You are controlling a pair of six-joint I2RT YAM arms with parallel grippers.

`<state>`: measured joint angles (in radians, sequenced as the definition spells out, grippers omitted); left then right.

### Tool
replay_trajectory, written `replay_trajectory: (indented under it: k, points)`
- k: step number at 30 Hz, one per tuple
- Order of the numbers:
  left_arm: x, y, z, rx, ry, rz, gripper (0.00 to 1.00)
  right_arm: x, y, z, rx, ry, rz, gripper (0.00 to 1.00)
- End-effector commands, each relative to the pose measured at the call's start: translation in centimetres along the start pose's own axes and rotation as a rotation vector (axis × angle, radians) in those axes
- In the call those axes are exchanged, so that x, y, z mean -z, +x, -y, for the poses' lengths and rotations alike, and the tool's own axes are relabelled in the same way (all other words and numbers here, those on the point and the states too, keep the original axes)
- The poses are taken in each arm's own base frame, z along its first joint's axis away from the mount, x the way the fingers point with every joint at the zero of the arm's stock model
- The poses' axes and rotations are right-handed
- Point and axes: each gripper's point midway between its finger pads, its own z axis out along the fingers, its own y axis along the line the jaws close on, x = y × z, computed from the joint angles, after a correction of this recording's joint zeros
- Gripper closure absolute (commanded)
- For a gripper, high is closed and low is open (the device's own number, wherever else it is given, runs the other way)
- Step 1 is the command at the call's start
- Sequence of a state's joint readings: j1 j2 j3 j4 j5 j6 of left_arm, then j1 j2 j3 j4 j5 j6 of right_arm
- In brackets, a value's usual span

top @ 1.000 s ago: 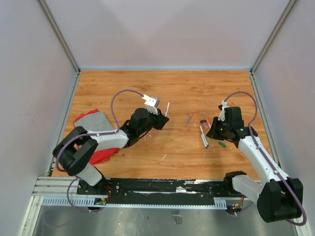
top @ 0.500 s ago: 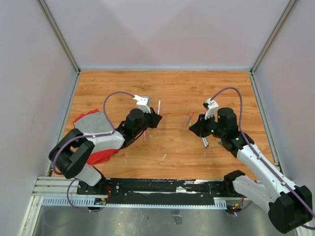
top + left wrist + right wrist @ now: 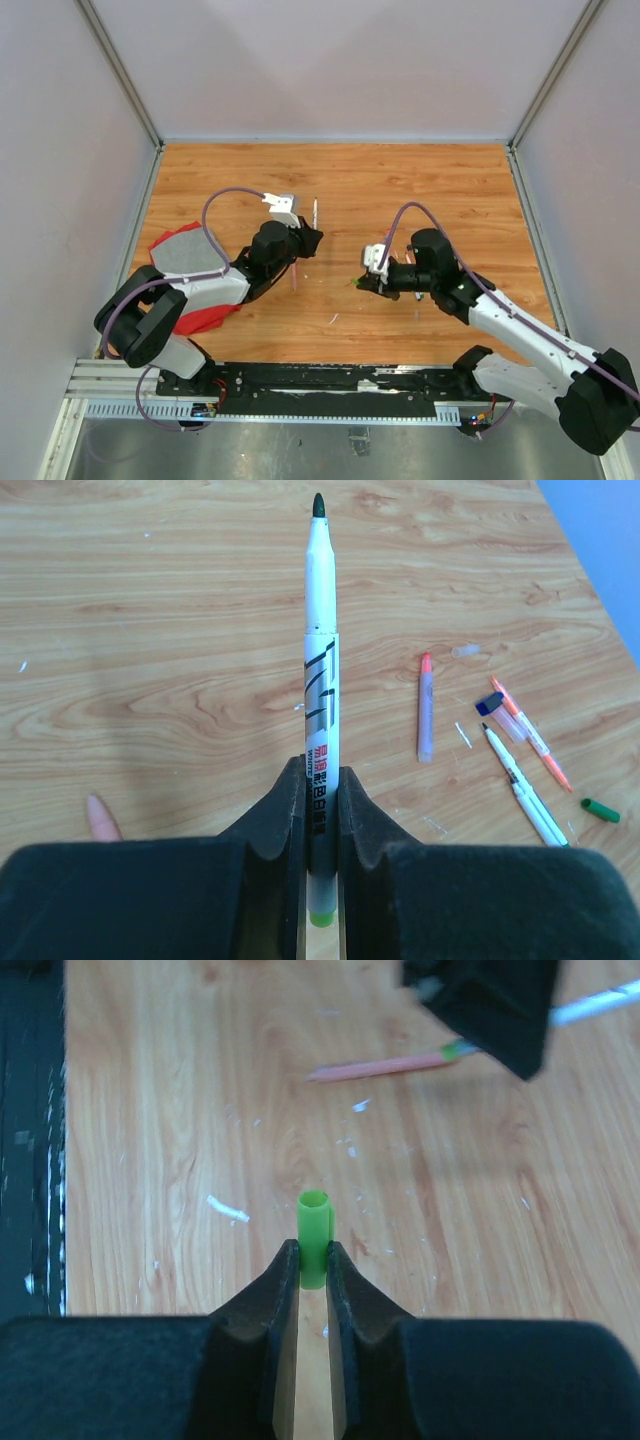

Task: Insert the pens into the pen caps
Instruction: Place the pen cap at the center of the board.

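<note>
My left gripper is shut on a white pen with a dark green tip and a green back end; the pen points away from the jaws, above the table. It also shows in the top view. My right gripper is shut on a short green pen cap, open end pointing away from the jaws, near the table's middle. The left gripper with its pen shows at the top right of the right wrist view, apart from the cap.
More pens lie to the right: a pink-tipped clear one, an orange one, white ones, a blue cap and a green cap. A pink pen lies on the wood. A red and grey cloth lies left.
My right gripper has swung left from the pen pile towards the table's middle. My left gripper has drifted a little left with the pen in it.
</note>
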<state>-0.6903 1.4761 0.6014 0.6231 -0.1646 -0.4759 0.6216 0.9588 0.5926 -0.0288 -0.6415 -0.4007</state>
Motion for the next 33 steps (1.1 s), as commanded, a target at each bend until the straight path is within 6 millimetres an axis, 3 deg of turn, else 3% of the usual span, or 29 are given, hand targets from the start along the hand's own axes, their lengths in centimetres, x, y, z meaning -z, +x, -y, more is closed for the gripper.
replay_trajectory:
  k: [1,12,25,29,33]
  points:
    - [0.5,-1.3,-0.6,0.018,-0.028,0.05,0.99,-0.5,0.6,-3.9,0.382,-0.288,-0.009,0.99]
    - [0.4,-1.3,-0.9,0.019,-0.039,0.048,0.99,-0.9,7.5,-4.2,0.618,-0.568,-0.456,0.99]
    - [0.5,-1.5,-0.8,0.018,-0.024,0.055,1.0,-1.8,11.6,-3.5,0.639,-0.715,-0.701,0.93]
    - [0.4,-1.5,-1.0,0.016,-0.027,0.054,1.0,-2.1,12.2,-3.6,0.625,-0.739,-0.723,0.93]
    - [0.4,-1.5,-1.1,0.016,-0.033,0.053,0.99,-2.3,12.8,-3.7,0.61,-0.746,-0.732,0.88]
